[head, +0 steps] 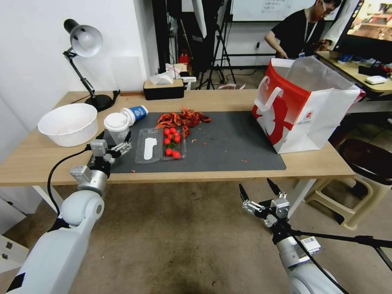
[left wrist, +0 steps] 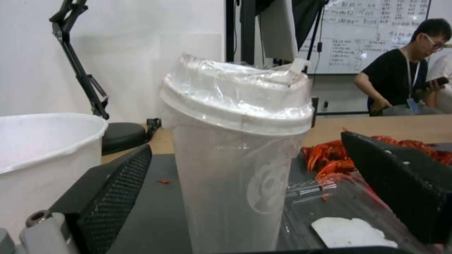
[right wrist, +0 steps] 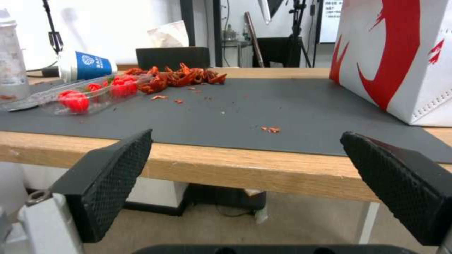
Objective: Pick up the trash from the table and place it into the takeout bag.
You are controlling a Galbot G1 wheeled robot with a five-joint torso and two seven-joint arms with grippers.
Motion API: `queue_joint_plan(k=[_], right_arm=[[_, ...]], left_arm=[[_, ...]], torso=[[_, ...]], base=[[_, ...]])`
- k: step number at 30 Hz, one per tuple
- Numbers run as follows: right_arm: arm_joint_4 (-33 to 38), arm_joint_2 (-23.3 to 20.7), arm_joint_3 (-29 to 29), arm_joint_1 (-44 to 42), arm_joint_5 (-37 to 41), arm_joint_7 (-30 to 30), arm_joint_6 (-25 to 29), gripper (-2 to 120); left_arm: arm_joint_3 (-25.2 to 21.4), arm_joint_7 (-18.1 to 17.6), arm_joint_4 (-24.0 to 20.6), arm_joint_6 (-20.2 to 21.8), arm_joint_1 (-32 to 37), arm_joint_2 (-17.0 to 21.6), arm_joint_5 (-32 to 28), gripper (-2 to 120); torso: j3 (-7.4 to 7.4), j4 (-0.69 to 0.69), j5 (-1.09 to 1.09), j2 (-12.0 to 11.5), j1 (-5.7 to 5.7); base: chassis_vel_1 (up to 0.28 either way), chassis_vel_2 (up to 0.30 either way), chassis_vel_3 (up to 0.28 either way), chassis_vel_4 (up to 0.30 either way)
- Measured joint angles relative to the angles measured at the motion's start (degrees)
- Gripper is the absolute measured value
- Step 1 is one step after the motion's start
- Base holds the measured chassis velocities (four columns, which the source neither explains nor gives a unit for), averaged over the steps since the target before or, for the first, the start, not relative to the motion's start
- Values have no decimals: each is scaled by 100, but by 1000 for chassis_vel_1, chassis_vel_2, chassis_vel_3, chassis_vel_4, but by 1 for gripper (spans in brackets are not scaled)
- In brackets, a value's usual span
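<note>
Though logo unreadable, blue-and-white paper cup [head: 136, 114] toppled.

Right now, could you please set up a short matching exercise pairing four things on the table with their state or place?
Things:
1. clear white-lidded cup
2. blue-and-white paper cup
3. takeout bag
4. white bowl

States or places:
A. standing open-topped on the mat's right end
B. on bare wood left of the mat
C. upright between the open left hand's fingers
D. lying on its side

Pairs: 1-C, 2-D, 3-A, 4-B
</note>
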Motion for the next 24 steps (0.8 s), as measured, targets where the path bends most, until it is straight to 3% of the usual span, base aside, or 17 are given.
queue_joint_plan(k=[19,22,24], right_arm=[[-45,8,3,46,-26,38,-14,100],[-47,19,-3,52,-36,46,-19,100],[-46,20,-4,52,-35,46,-19,100]], left_arm=[[195,67,372,197,-448,116,-101,99],[218,62,427,201,-504,137,-102,83],[219,63,430,201,-505,139,-102,82]], torso=[[0,0,0,1,0],[0,0,0,1,0],[0,0,0,1,0]], base=[[0,0,0,0],[0,0,0,0],[0,0,0,0]])
